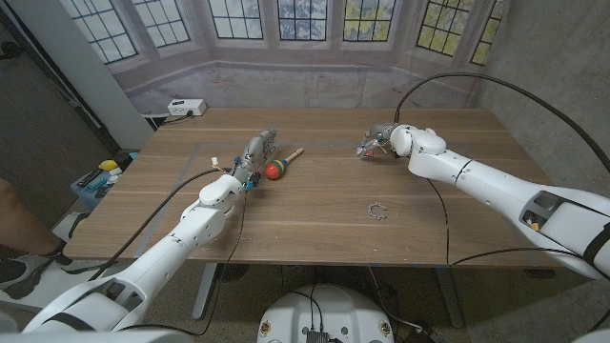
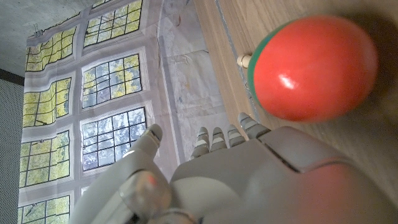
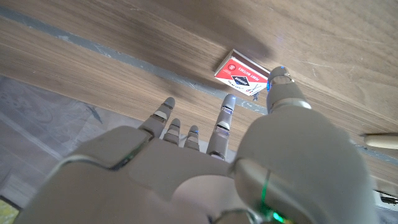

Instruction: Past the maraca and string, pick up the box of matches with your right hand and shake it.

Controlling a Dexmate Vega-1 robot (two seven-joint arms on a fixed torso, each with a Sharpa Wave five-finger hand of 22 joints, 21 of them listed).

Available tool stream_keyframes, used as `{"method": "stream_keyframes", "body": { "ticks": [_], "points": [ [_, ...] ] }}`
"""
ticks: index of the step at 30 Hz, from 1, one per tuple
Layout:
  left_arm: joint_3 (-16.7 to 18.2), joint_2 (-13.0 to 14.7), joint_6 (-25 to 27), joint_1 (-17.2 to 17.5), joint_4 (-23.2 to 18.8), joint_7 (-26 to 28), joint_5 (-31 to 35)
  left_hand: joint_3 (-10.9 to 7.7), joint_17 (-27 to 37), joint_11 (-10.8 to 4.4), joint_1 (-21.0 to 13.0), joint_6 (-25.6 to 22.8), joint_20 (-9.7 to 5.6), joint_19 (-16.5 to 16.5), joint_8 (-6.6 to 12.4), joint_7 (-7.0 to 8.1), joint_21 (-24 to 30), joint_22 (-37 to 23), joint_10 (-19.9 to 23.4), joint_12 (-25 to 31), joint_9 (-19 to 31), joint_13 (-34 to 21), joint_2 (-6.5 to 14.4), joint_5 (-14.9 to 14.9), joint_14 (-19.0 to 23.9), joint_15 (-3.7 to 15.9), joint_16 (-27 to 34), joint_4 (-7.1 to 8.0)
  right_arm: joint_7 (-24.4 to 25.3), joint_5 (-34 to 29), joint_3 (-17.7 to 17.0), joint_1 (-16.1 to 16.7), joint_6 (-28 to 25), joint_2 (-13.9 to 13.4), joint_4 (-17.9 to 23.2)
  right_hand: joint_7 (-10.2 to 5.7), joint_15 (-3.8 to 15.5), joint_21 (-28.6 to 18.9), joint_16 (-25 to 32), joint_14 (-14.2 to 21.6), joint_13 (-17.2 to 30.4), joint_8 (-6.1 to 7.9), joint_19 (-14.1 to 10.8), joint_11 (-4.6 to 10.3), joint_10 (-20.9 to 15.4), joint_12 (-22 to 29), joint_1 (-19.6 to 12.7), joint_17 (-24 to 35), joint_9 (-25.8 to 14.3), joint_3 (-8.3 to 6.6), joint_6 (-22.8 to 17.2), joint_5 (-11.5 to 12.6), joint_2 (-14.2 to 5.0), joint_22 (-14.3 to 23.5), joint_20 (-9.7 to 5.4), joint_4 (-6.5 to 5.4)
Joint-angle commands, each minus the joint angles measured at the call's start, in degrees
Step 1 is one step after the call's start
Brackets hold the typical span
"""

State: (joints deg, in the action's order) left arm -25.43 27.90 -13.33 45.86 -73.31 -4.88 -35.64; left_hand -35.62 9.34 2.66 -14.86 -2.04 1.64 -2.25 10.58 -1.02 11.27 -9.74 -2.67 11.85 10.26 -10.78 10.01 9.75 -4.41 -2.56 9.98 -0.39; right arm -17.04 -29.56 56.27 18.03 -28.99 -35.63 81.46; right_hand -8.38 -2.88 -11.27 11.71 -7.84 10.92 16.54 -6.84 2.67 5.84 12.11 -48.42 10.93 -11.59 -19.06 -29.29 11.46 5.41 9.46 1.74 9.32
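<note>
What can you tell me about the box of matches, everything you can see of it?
The box of matches is a small flat rectangular box, likely cardboard, with a red face bearing a dark emblem and white edges. It lies face up on the wooden table at the far side. The right hand hovers over it, fingers spread, thumb tip near one corner; contact is unclear.

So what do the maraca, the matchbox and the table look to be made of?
Maraca: likely painted wood, a glossy red head with a highlight, a green band, and a pale bare handle. Box of matches: printed card, by its flat red label and thin edges. Table: wood or wood-look laminate, matt brown with visible grain.
</note>
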Motion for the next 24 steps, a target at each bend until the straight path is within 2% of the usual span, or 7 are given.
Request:
{"method": "stream_keyframes", "body": {
  "ticks": [1,24],
  "points": [
    [0.02,0.19,0.2,0.06,0.08,-0.14,-0.13,-0.08,0.19,0.28,-0.78,-0.53,0.15,-0.44,0.0,-0.03,-0.16,-0.22,0.17,0.03,0.11,-0.16,0.01,0.23,-0.2,-0.42,0.08,-0.13,0.98,-0.9,0.4,0.3,-0.64,-0.07,-0.22,-0.1,-0.06,-0.34,0.45,0.82,-0.05,0.53,-0.88,0.11,-0.87,0.31,-0.66,-0.01,-0.3,-0.32,-1.34,0.31,-0.04,0.27,0.06,-0.04],
    [-0.18,0.48,0.79,0.0,-0.4,-0.28,-0.03,-0.01,0.21,0.36,-0.84,-0.52,0.2,-0.44,-0.01,0.06,-0.16,-0.22,0.12,0.0,0.11,-0.16,0.05,0.23,-0.2,-0.45,0.1,-0.12,5.63,-2.06,-0.18,2.71,-1.37,-0.1,0.04,-0.71,1.07,-0.58,0.87,3.44,-0.08,1.67,-3.2,0.59,-4.53,0.82,-1.45,-0.05,-0.37,-0.72,-5.93,0.44,0.39,0.28,-0.49,-0.01]
  ]
}}
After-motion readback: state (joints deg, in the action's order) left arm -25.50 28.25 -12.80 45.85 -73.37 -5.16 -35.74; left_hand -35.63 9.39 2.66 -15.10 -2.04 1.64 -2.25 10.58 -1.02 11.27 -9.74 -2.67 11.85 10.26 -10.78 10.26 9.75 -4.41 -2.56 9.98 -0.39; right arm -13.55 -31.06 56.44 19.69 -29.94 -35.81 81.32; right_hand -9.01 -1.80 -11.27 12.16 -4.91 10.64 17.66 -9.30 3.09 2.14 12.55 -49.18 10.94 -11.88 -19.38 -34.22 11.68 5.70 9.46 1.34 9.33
